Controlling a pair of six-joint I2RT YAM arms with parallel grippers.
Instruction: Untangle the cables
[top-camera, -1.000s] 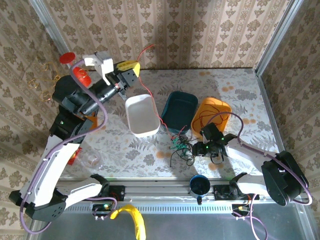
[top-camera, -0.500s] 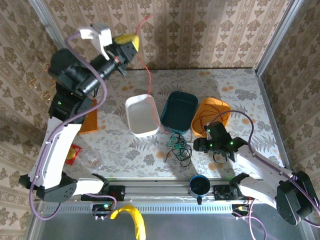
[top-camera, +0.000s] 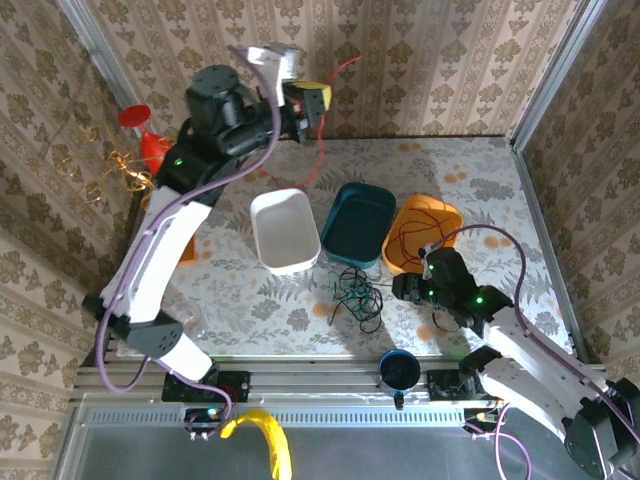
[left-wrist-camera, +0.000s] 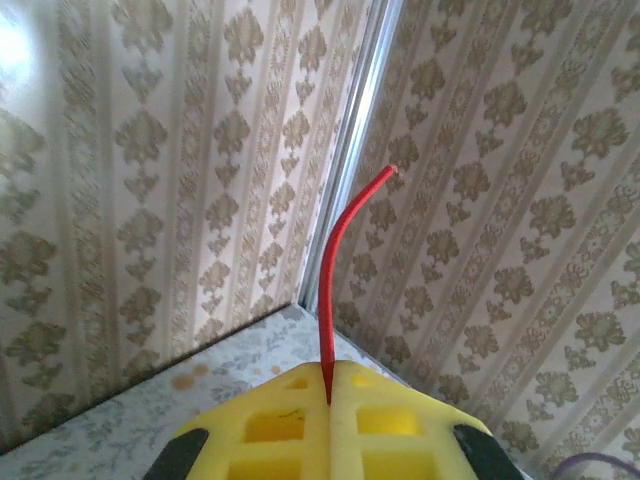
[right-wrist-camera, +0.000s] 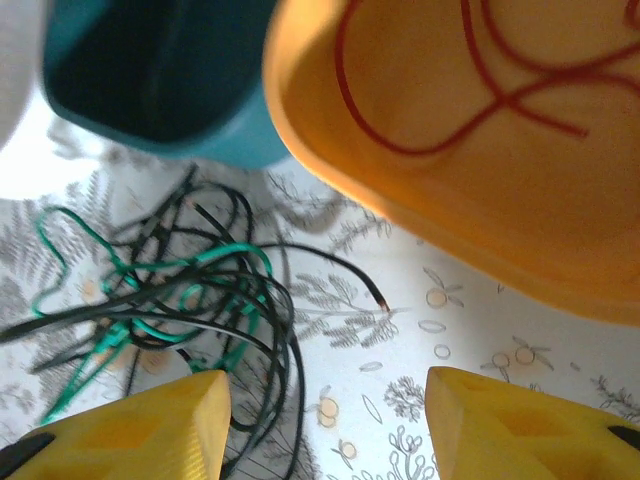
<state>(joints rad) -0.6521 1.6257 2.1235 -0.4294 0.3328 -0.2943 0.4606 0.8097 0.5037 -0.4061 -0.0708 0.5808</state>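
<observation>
Pinching a red cable (left-wrist-camera: 345, 240) between its closed yellow pads (left-wrist-camera: 400, 425), the left gripper (left-wrist-camera: 330, 388) is raised high near the back wall, at about 12 o'clock in the top view. The cable's free end sticks up past the pads; its other length drops toward 6 o'clock, toward the white bin (top-camera: 285, 232), though where it ends is hard to make out. The right gripper (right-wrist-camera: 325, 420) hangs low over the table (right-wrist-camera: 480, 350) with its fingers spread wide, holding nothing. At its 9 o'clock lies the tangle (right-wrist-camera: 170, 290) of black and green cables; at 1 o'clock an orange bin (right-wrist-camera: 450, 220) holds a second red cable (right-wrist-camera: 400, 145), with a teal bin (right-wrist-camera: 150, 80) beside it at 11 o'clock.
</observation>
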